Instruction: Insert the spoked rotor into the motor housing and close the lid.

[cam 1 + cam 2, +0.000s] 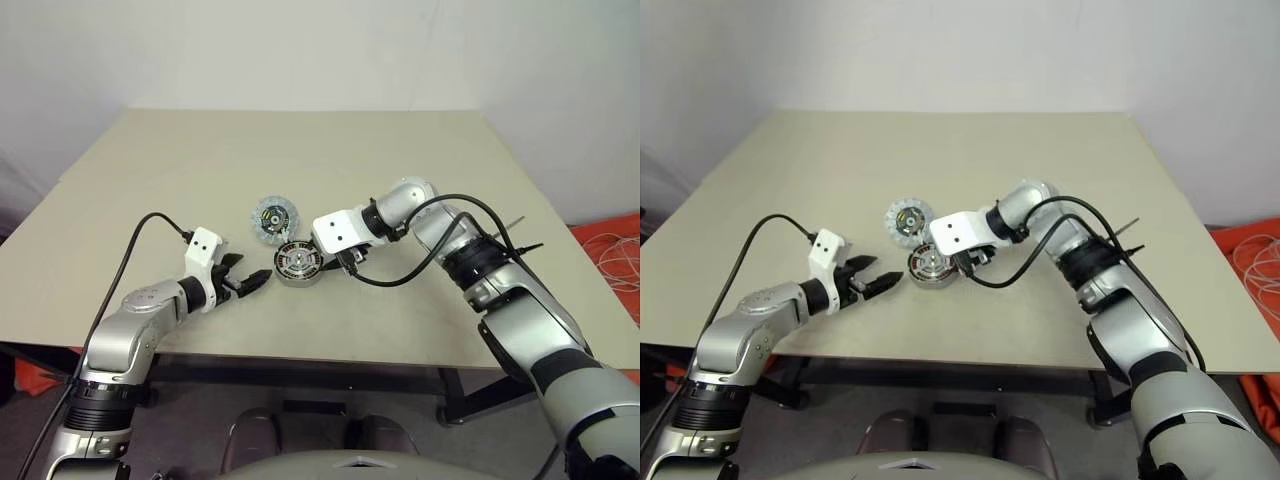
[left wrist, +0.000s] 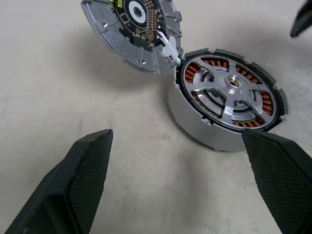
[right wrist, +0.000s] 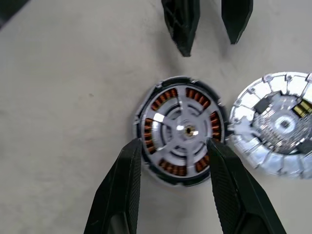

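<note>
**Me:** My right claw (image 3: pixel 173 187) hangs over the motor housing (image 2: pixel 226 105), fingers apart, holding nothing. My left claw (image 1: pixel 248 282) waits wide open just beside it.

**Spotter:** Risk?

**Me:** A finger could clip the rim and unseat the spoked rotor (image 3: pixel 181 130). It sits inside, silver spokes over copper windings.

**Spotter:** Lid?

**Me:** The lid (image 1: pixel 271 215) lies beyond, touching the housing's edge, not yet closed.

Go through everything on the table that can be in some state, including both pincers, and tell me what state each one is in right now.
spoked rotor: seated inside the housing, spokes over the copper windings.
motor housing: flat on the table, uncovered.
lid: off, beside the housing, tilted, one edge touching the housing's rim.
left pincer: open, holding nothing, pointed at the housing.
right pincer: open, above the housing, holding nothing.
</note>
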Controlling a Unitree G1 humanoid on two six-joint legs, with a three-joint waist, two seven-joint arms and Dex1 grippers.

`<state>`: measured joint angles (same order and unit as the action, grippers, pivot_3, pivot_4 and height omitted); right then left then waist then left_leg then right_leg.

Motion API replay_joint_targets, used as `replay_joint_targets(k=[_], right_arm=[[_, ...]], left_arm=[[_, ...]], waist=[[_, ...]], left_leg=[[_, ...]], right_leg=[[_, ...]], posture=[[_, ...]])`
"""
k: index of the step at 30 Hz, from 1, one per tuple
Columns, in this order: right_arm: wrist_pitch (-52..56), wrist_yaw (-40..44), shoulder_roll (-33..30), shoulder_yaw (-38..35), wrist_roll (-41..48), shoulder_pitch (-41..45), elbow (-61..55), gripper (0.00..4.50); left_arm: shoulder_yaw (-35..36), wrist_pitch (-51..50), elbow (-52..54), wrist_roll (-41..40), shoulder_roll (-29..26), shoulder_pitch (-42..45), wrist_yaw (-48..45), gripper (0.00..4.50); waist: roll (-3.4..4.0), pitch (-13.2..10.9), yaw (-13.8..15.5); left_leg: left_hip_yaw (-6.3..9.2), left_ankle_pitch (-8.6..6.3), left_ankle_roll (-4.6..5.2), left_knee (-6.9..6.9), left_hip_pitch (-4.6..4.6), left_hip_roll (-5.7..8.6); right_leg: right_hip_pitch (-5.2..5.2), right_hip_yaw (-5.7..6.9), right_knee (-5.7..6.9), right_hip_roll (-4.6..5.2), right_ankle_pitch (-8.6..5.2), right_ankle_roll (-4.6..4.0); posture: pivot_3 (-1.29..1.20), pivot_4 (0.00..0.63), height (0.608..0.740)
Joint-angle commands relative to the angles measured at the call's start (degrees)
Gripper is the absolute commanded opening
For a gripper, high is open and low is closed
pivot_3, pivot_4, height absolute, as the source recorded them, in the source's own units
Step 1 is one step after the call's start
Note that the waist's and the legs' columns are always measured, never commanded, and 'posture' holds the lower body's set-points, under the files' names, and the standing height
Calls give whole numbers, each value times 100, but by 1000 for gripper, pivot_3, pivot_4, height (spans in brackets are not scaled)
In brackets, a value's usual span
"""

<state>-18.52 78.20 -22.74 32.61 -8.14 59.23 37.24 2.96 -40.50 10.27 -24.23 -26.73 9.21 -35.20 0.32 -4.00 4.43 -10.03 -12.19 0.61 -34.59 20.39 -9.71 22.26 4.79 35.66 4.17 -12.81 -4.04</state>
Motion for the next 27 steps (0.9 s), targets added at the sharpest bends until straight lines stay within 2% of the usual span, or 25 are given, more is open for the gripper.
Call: replay_joint_targets(k=[1,5,11,27], right_arm=[[-594,191,182,44,-172,419,445,2382],[-1140,263,355,161,-485,673,1070,2382],[-1641,114,503,202,-860,743,1798,2382],[-1694,379,619,153,-877,227,1624,2382]], left_arm=[[41,75,163,-30,18,57,39,4500],[48,59,210,-47,24,27,64,4500],[89,-23,338,-146,21,-25,58,4500],[222,-110,312,-279,-151,133,57,4500]], waist=[[0,0,-7],[0,0,-41],[0,0,-46],[0,0,-52]], left_leg=[[1,-6,9,-14,13,-2],[2,-20,32,-56,50,-6],[3,-21,34,-63,53,-6],[3,-21,34,-67,61,-8]], right_leg=[[5,1,2,0,0,0],[22,2,11,1,2,-1],[21,2,14,2,2,-1],[32,1,23,1,2,-2]], posture=[[0,0,740],[0,0,740],[0,0,740],[0,0,740]])
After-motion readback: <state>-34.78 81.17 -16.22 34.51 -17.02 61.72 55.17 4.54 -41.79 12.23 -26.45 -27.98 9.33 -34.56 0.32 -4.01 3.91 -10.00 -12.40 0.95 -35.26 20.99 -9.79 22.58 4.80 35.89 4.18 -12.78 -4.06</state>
